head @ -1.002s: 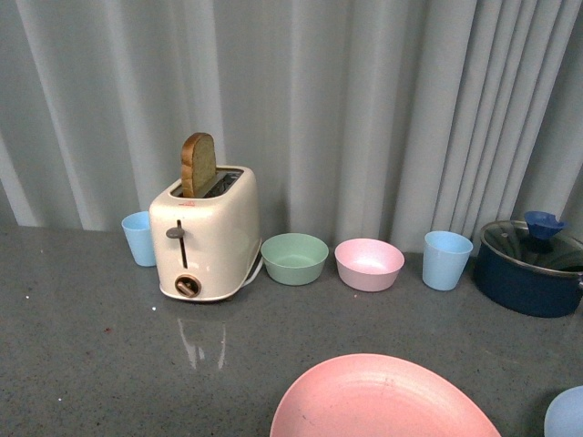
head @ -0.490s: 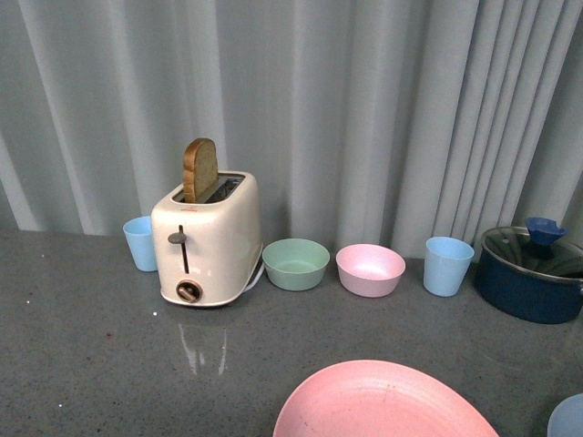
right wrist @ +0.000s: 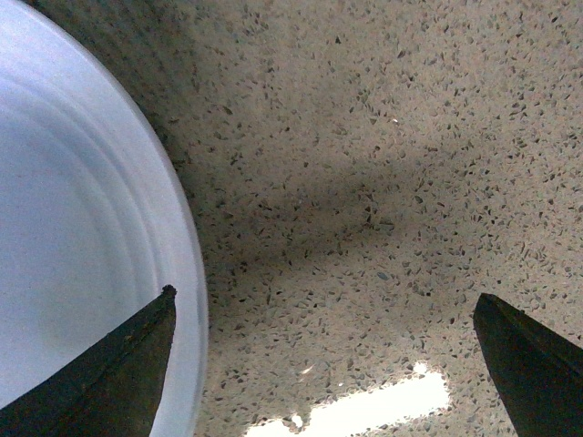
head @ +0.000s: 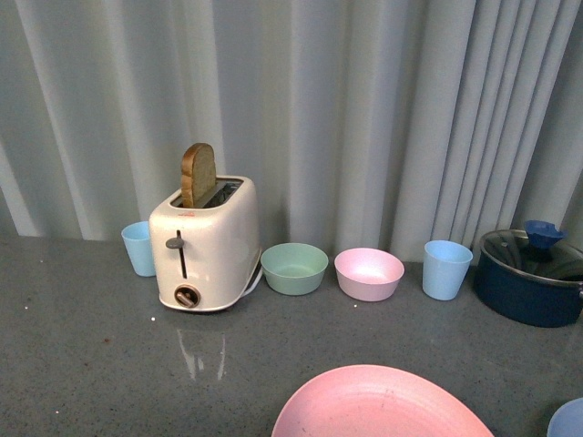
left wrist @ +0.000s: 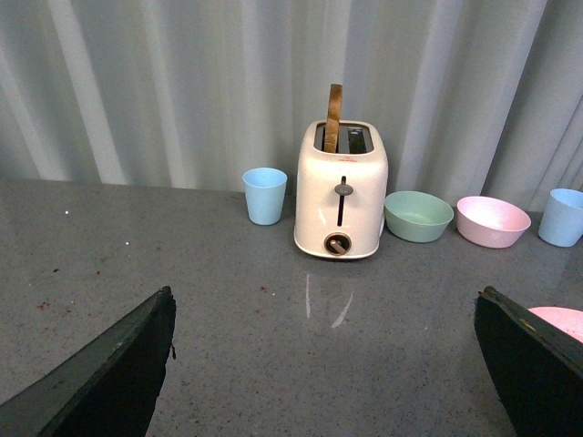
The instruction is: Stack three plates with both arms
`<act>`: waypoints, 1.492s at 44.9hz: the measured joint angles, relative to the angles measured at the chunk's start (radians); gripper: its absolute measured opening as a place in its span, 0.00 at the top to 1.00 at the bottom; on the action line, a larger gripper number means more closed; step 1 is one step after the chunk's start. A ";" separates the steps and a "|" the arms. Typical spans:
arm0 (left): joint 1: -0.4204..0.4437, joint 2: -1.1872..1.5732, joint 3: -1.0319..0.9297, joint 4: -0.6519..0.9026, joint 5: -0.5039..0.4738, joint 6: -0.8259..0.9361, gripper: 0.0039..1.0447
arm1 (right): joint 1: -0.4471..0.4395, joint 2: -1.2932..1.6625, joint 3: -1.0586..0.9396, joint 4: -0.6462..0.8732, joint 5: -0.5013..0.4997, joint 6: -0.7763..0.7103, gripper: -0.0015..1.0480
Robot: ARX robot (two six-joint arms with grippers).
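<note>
The pink plate point(head: 378, 405) lies at the near edge of the countertop point(head: 82, 346), with the light blue plate point(head: 569, 421) towards the near right corner. The right gripper point(right wrist: 323, 300) hangs spread over the blue rim, and the left gripper point(left wrist: 323, 300) gapes too. The toaster point(head: 202, 246) stands far back.

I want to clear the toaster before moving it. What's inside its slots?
A brown bread slice stands in one slot of the toaster, its upper part sticking out. Nothing sticks out of the other slot. The bread's lower part and both slots' depths are hidden.
</note>
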 joint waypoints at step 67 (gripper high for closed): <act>0.000 0.000 0.000 0.000 0.000 0.000 0.06 | 0.007 0.142 0.007 0.119 -0.271 0.064 0.96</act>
